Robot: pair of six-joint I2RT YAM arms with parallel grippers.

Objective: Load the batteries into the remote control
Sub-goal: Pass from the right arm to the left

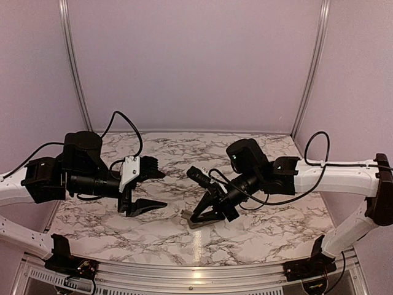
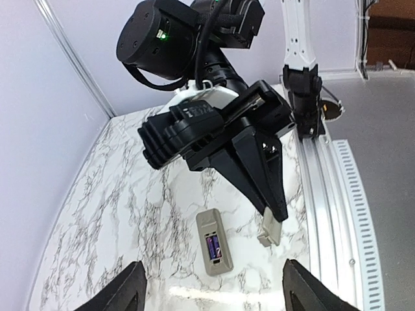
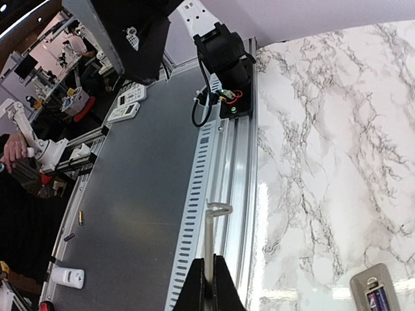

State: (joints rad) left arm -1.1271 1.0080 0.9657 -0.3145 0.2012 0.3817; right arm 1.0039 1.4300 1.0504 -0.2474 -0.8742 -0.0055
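Observation:
The remote control (image 2: 214,243) lies back-up on the marble table, tan-grey, with purple batteries (image 2: 214,247) in its open recess. Its corner also shows in the right wrist view (image 3: 379,291). In the top view I cannot make it out under the right arm. My right gripper (image 3: 207,285) is shut on the thin tan battery cover (image 3: 209,246), held edge-on above the table's near edge. The cover (image 2: 270,228) hangs just right of the remote, apart from it. It also shows in the top view (image 1: 186,214). My left gripper (image 2: 214,295) is open and empty, above the remote.
The aluminium rail (image 3: 227,194) runs along the table's near edge, with the left arm's base (image 3: 224,58) bolted on it. Beyond it is grey floor with loose remotes (image 3: 126,110). Lilac walls close the back and sides.

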